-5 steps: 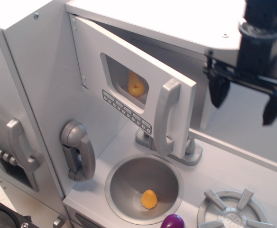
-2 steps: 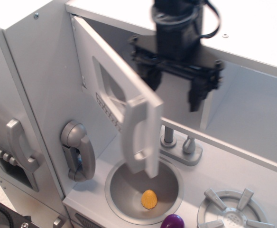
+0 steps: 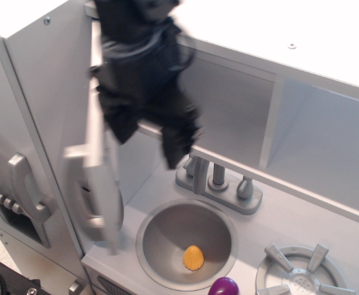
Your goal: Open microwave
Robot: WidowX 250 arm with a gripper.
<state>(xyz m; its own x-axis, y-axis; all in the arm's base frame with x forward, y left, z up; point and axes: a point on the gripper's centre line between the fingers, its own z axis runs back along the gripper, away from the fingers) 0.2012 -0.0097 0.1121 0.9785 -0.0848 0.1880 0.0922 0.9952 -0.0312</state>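
The microwave's flat grey door (image 3: pixel 101 153) stands swung far out to the left, seen almost edge-on. Its vertical bar handle (image 3: pixel 78 187) faces left and is motion-blurred. The visible right part of the open microwave compartment (image 3: pixel 232 107) is bare grey. My black gripper (image 3: pixel 147 147) is blurred and hangs in front of the compartment's left part, just right of the door's inner face. Its two fingers (image 3: pixel 176 147) are spread apart with nothing between them. Whether a finger touches the door cannot be told.
Below is a round sink (image 3: pixel 161 230) with a yellow toy (image 3: pixel 193 257) in it. Behind it are the faucet taps (image 3: pixel 219 181). A purple toy (image 3: pixel 224 286) and a burner (image 3: pixel 299 276) lie at the front right. A tall grey door with a curved handle (image 3: pixel 26 187) is at the left.
The door has swung from partly open to wide open at the left. My gripper moved from the right across to the left, following the door's inner side.
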